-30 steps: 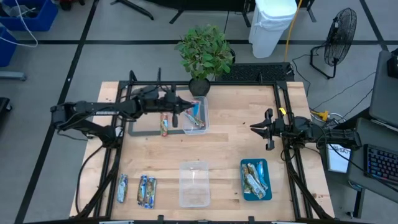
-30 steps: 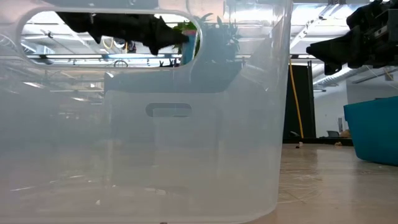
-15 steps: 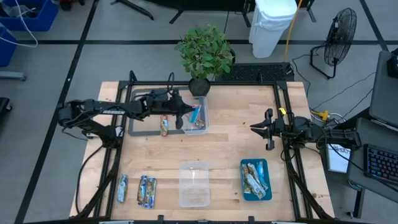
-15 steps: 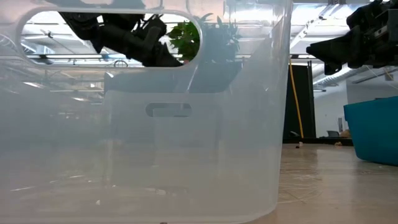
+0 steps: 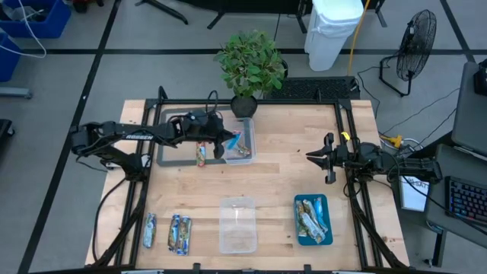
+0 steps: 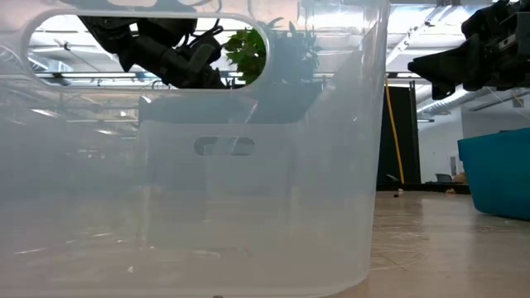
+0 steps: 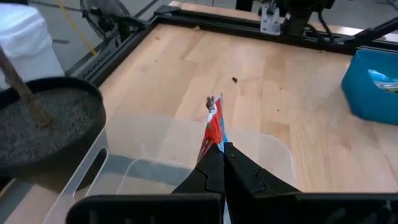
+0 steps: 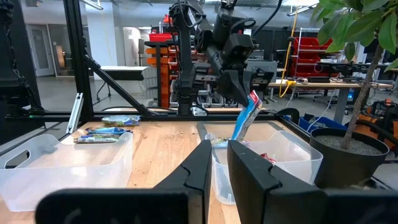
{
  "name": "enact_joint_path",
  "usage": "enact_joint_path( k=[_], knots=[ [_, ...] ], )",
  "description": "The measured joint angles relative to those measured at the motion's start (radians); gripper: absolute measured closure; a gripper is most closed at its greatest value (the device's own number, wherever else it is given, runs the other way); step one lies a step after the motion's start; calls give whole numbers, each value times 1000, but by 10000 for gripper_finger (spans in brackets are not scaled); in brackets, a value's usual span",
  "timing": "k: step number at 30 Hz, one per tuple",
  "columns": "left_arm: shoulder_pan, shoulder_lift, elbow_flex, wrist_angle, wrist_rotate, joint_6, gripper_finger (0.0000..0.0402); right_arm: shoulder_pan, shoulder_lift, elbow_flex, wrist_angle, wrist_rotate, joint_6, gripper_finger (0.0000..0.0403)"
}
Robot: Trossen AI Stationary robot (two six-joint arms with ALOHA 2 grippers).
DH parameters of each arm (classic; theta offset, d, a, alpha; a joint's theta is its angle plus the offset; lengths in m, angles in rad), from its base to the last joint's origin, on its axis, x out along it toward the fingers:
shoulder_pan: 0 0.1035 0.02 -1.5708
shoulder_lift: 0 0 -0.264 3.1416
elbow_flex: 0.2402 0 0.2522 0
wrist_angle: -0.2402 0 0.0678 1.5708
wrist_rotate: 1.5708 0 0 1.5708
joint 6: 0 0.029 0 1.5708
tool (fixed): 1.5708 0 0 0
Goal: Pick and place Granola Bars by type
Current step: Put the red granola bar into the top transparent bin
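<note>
Left end effector held a red-blue bar over the far tub; right arm waited.

The table (image 5: 281, 183) carried a far tub (image 5: 249, 143) beside the plant pot (image 5: 243, 106), an empty near tub (image 5: 237, 225), and a teal tray (image 5: 298, 221) with silvery bars (image 5: 312, 217). The left end effector (image 7: 222, 152), clenched on the red-blue bar (image 7: 212, 127), hung above the far tub, which already held other bars (image 5: 242, 151). One bar (image 5: 202, 152) lay on the grey tray (image 5: 171, 144) beside that tub. Three bars (image 5: 171, 232) lay on the table's near left corner. The right end effector (image 5: 326, 160) hovered over the right side of the table, slightly parted, gripping nothing.
</note>
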Motion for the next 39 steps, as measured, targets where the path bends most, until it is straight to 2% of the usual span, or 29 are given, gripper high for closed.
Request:
enact_joint_path(
  k=[20,27,39],
  knots=[
    [-5,26,0,-24,-27,-57,401,0,0,0,0,0,0,358],
    [-6,117,0,70,0,-66,401,0,0,0,0,0,0,359],
    [-3,117,0,160,1,-79,401,0,0,0,0,0,0,358]
  ],
)
